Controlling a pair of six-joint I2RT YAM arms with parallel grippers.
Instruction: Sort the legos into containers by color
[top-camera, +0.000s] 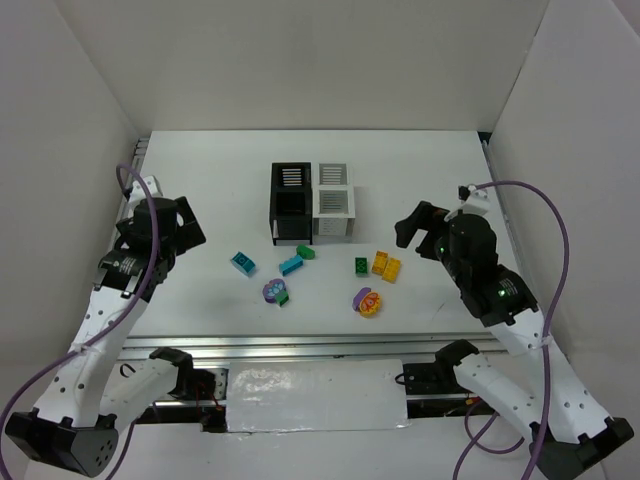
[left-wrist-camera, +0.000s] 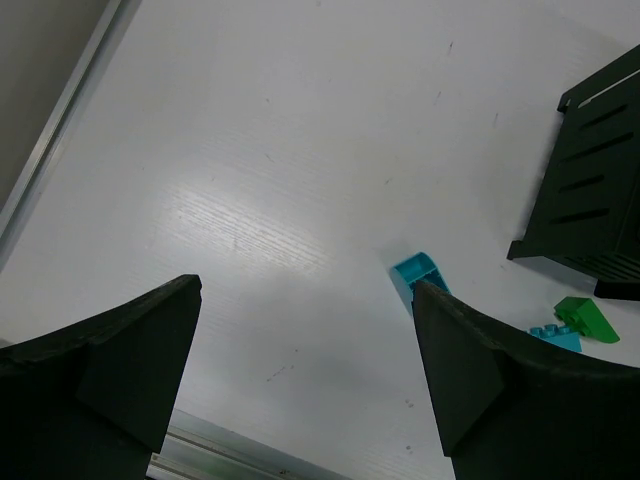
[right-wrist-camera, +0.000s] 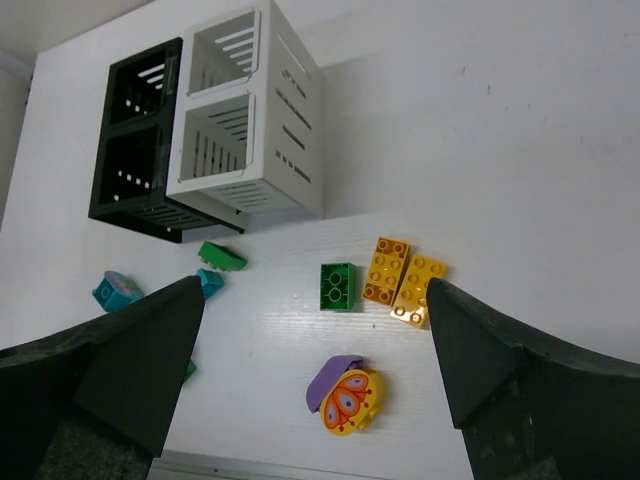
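— How is the table (top-camera: 200, 190) laid out?
— Two containers (top-camera: 312, 200), one black and one white, are clustered at its middle.
— And the pincers?
— The left pincer (left-wrist-camera: 305, 290) and the right pincer (right-wrist-camera: 315, 290) are held spread wide, with nothing gripped.
— The legos (top-camera: 361, 265)?
— Scattered on the table, just before the containers.
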